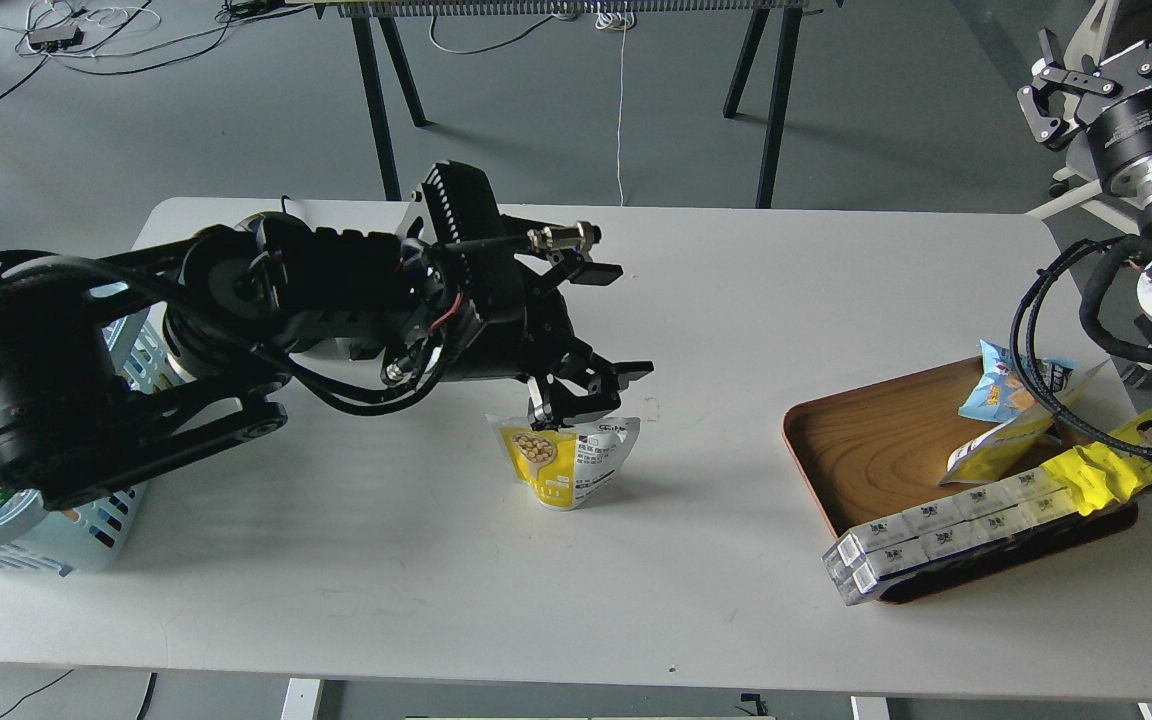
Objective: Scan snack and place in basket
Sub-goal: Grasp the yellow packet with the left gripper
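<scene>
The scene is evenly and fairly brightly lit from overhead, and the white desk (736, 560) reads as pale grey with no harsh glare. Shadows are soft: a broad, diffuse one lies on the desk beneath the left arm (236, 330), and a small one sits to the right of the snack (566, 458). The wooden tray (866, 450) carries a mild sheen. Focus is sharp across the view, with no visible motion blur. The black arm shows little surface detail.
</scene>
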`<state>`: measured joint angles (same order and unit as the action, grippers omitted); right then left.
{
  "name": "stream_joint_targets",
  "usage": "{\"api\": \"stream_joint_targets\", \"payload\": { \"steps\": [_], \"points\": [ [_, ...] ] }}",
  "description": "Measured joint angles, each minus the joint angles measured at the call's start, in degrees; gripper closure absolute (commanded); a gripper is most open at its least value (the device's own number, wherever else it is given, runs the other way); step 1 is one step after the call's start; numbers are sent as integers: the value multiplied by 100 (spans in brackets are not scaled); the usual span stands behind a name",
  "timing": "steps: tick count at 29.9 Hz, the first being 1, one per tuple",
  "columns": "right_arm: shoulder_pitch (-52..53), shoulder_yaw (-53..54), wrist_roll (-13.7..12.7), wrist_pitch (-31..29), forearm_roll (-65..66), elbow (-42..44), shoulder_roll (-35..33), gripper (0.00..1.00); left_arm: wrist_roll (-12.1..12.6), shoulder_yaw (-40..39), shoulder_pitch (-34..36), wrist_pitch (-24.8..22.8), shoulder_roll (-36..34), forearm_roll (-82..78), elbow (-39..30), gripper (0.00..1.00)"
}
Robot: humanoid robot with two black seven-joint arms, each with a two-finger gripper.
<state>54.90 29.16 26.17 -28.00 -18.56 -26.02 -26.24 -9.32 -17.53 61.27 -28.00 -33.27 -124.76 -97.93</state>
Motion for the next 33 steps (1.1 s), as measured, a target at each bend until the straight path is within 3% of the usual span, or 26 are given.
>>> {"api": "stream_joint_targets", "payload": {
  "steps": [13,19,22,33],
  "points": [
    [69,-13,-5,0,16,-41,46,1,1,963,235,0,68,-24,13,31],
    [176,-16,-6,0,27,-44,32,1,1,1137,204,0,17,-25,129,68],
    [228,-16,-7,0,34,-55,32,1,13,1214,196,0,0,-24,147,78],
    [307,-14,-7,0,39,-79,31,1,10,1249,10,0,-239,-24,355,80]
  ]
}}
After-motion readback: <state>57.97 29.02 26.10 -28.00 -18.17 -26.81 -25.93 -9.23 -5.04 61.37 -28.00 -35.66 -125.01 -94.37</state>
